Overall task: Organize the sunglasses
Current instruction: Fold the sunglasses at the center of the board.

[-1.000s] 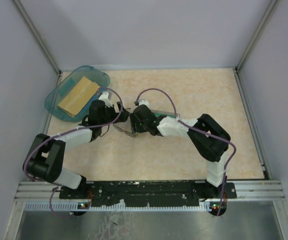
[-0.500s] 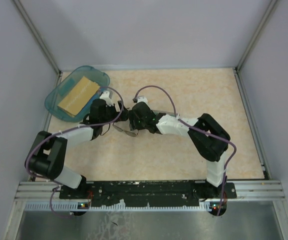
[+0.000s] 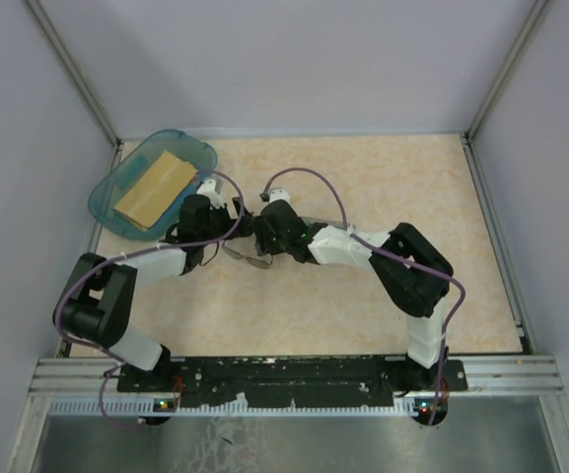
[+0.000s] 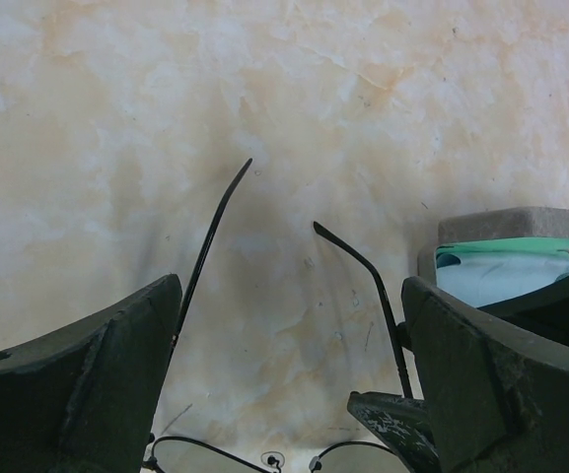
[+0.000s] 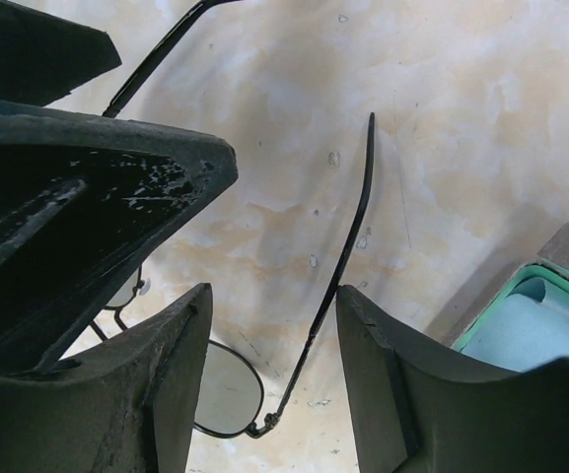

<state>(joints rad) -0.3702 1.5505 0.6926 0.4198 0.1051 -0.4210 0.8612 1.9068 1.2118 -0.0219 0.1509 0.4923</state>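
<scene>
The sunglasses (image 5: 227,394) lie unfolded on the surface (image 3: 383,177), just beside the grey case (image 4: 506,222) (green lining, blue cloth (image 4: 501,278) inside); the left gripper (image 4: 289,325) has its jaws spread wide around both temples, holding nothing; the right gripper (image 5: 274,335), jaws about half open, straddles one temple without pinching it; the likely step is folding the temples, which calls for a gentle inward nudge; no legible writing.

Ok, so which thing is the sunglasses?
Find the left half of the beige table, where the left gripper and right gripper meet. The sunglasses lie right there. Beside the boxy grey case, they alone are thin dark wire with tinted lenses.
</scene>
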